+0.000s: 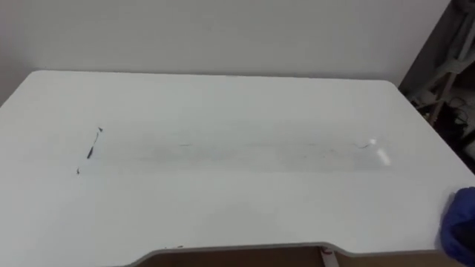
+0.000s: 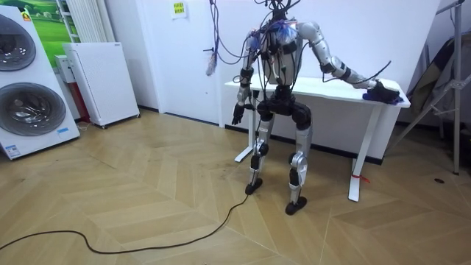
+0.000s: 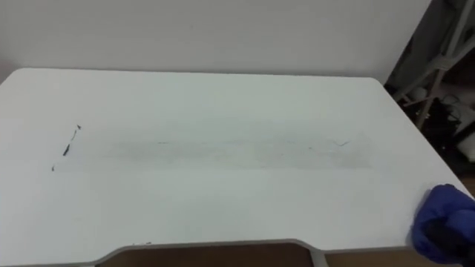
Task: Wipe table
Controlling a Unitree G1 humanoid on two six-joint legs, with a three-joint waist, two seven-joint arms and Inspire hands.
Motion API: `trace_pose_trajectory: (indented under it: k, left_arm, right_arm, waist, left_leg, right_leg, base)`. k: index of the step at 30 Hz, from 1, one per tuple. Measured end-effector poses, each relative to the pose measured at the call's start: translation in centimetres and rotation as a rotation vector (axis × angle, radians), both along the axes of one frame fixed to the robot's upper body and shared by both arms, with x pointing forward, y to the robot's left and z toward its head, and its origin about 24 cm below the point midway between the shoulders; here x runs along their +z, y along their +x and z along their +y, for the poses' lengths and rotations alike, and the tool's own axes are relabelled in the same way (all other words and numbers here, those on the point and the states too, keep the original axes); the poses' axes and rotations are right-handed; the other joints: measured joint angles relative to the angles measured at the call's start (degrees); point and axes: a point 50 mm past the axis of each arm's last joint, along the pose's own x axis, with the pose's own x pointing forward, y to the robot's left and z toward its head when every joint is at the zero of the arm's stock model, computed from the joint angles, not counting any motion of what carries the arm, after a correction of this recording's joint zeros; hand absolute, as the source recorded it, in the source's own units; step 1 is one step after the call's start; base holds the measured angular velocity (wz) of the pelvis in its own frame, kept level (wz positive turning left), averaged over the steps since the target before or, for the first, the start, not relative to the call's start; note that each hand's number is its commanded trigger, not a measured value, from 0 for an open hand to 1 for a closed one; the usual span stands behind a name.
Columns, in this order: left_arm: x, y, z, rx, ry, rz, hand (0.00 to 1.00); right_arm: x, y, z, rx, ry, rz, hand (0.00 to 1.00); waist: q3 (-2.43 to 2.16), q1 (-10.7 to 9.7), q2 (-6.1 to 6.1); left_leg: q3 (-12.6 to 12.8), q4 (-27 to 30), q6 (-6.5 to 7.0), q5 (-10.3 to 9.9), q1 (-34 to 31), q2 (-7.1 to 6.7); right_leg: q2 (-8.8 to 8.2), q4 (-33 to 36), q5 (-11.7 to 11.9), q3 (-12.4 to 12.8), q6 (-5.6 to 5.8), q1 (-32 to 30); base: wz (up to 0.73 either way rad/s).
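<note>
A white table stands in front of me, against a wall. Short dark pen-like marks lie near its left side. A faint grey smear runs across the middle toward thin scribbles on the right. A crumpled blue cloth sits at the table's near right corner. In the room view my right arm reaches out over that end and my right hand rests on the cloth; its fingers are hidden by the folds. My left hand hangs relaxed by my hip, holding nothing.
A folded metal stand and clutter sit just past the table's right edge. The table's front edge has a curved cut-out where I stand. Washing machines and a white cabinet stand off to the room view's left.
</note>
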Motion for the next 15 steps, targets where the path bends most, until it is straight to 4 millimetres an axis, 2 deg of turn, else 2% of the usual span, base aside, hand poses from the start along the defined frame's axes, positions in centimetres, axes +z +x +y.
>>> trace_pose_trajectory:
  k: [2, 4, 9, 11, 15]
  left_arm:
    - [-0.1, 0.5, -0.3, -0.032, -0.009, -0.013, 0.0]
    - [-0.2, 0.9, -0.6, -0.063, -0.018, -0.015, 0.0]
    - [-0.5, 1.6, -1.4, -0.129, -0.041, -0.015, 0.0]
    - [-0.6, 2.1, -1.5, -0.144, -0.046, -0.02, 0.0]
    - [-0.5, 2.8, -1.6, -0.149, -0.045, -0.035, 0.0]
  right_arm:
    - [0.5, 1.7, 1.4, 0.137, -0.06, 0.015, 1.0]
    - [0.7, 2.7, 2.5, 0.228, -0.094, 0.023, 1.0]
    - [1.2, 4.4, 4.8, 0.384, -0.145, 0.019, 1.0]
    - [1.8, 5.5, 6.5, 0.487, -0.177, 0.0, 1.0]
    - [1.8, 6.2, 8.5, 0.564, -0.168, -0.029, 1.0]
  waist:
    - [0.62, 0.73, 0.72]
    - [0.93, 0.99, 0.82]
    - [0.84, 2.83, 1.1]
    - [0.8, 3.76, 1.45]
    - [0.7, 5.05, 1.86]
  left_leg:
    - [0.13, -0.4, 0.01, -0.01, 0.02, 0.06]
    - [0.09, -0.54, 0.01, -0.01, 0.02, 0.06]
    - [0.06, -0.96, 0.02, 0.0, -0.12, 0.07]
    - [-0.02, -1.03, 0.03, 0.01, -0.47, 0.06]
    - [-0.39, -1.14, 0.04, 0.01, -0.62, 0.07]
  right_leg:
    - [0.0, 0.42, 0.0, -0.04, 0.0, -0.64]
    - [0.0, 0.34, 0.0, -0.21, 0.0, -0.67]
    - [0.0, 0.32, 0.0, -0.63, 0.0, -1.04]
    - [0.03, 0.35, 0.01, -0.72, -0.01, -1.59]
    - [0.02, 0.33, 0.0, -1.27, 0.0, -1.58]
  base:
    - [-0.12]
    - [0.0]
    - [-0.02]
    - [-0.05]
    - [0.06]
